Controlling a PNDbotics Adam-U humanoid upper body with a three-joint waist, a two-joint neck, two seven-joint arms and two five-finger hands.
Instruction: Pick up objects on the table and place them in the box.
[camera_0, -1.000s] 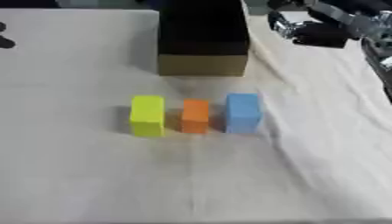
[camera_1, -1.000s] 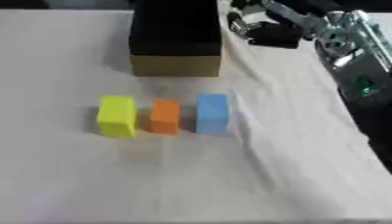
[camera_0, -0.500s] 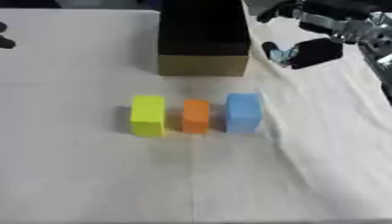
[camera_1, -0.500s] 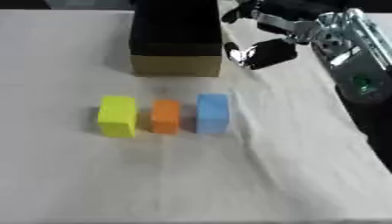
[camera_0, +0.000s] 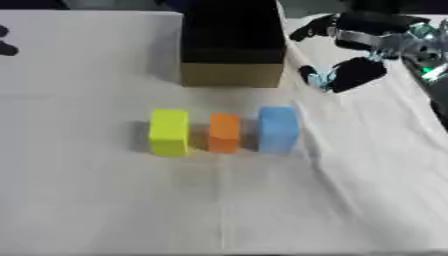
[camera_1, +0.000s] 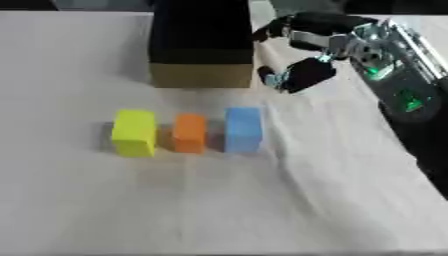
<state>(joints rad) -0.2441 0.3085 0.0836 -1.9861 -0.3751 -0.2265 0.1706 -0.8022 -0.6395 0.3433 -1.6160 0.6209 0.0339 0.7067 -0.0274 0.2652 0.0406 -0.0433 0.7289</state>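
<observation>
A white cloth covers the table (camera_0: 105, 200) and fills nearly the whole frame, rumpled a little toward the right side. At upper centre sits the box (camera_0: 232, 75), dark inside with a tan front wall, nothing visible in it from here. Below it, about mid-frame, three blocks stand in a tidy left-to-right row, just beside one another but apart: the yellow block (camera_0: 169, 132) on the left, the smaller orange block (camera_0: 224, 132) in the middle, the blue block (camera_0: 277, 129) on the right, each with its sides about equal. The right hand (camera_0: 350, 74) hangs in the upper right, beside the box's right front corner and clear of everything, holding nothing; its fingers look relaxed and parted, not closed on anything. The blue block lies down and to the left of those fingers, the nearest of the three, so I'd guess it is the first to be taken, with a short reach down-left. Of the left hand I see only a dark bit (camera_0: 7, 40) at the far upper-left edge, and I cannot tell how its fingers stand; it is well away from the blocks.
</observation>
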